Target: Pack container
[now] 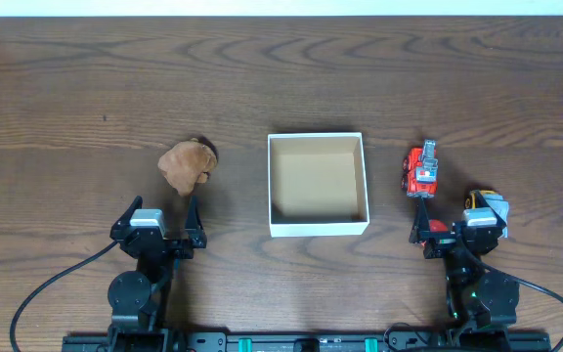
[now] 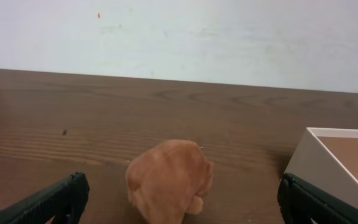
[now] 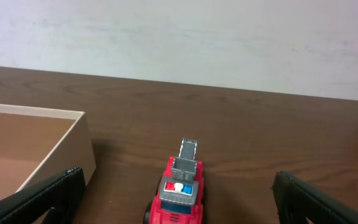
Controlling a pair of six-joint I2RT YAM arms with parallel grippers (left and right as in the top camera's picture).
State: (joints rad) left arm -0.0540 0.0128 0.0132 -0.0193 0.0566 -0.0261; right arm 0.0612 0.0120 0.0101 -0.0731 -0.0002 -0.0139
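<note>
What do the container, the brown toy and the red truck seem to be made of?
Container: likely thin cardboard, matte white walls, plain tan inside. Brown toy: probably plush, its surface lumpy and fuzzy. Red truck: apparently hard plastic, smooth slightly glossy red body, grey ladder.

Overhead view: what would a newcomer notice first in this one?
The empty white-walled container sits in the middle. A brown plush toy lies left of it before the open left gripper, and a red toy fire truck lies right of it before the open right gripper.
</note>
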